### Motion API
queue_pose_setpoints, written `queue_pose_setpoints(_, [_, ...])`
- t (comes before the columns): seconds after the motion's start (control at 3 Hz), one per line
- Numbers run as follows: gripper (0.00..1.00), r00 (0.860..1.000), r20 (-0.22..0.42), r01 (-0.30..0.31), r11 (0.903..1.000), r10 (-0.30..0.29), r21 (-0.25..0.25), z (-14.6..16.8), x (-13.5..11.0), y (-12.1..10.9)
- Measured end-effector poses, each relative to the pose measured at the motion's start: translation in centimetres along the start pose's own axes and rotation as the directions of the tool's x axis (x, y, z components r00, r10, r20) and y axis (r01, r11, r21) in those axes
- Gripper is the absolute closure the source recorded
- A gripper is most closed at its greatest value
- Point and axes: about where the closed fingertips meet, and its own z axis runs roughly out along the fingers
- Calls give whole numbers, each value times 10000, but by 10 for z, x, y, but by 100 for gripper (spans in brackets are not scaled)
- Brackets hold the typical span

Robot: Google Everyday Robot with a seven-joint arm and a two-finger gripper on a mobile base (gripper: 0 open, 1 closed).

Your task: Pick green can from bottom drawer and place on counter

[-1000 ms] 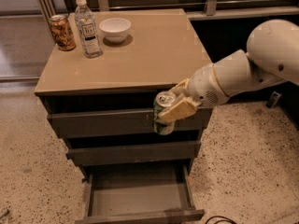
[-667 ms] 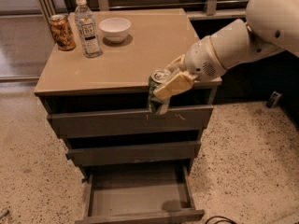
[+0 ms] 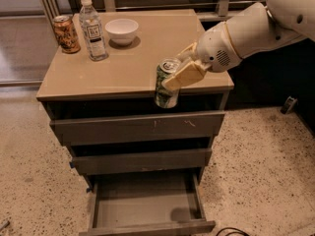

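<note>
My gripper [image 3: 178, 76] is shut on the green can [image 3: 166, 85], a dark green drink can with pale markings and a silver top. It holds the can upright in the air at the front edge of the counter [image 3: 128, 58], in front of the top drawer. The white arm reaches in from the upper right. The bottom drawer [image 3: 145, 205] is pulled open below and its flat grey floor is bare.
On the counter's back left stand an orange-brown patterned can [image 3: 66, 33], a clear water bottle [image 3: 93, 29] and a white bowl [image 3: 122, 31]. The two upper drawers [image 3: 138, 127] are closed. Speckled floor surrounds the cabinet. A dark cable [image 3: 231, 231] lies at the bottom right.
The gripper has lifted the green can upward, from in front of the top drawer to the level of the counter's front edge.
</note>
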Motion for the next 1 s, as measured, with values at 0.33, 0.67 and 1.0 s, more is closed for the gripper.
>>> queue_pose_setpoints(0.33, [100,9987,-155,-477,9988,476,-68,2,1,-25])
queue_pose_setpoints(0.67, [100,9900,-641,-1263,9920,1256,-82,4,6,-74])
queue_pose_setpoints(1.0, [100,9845,-859,-1533,9882,1529,16,2,8,-101])
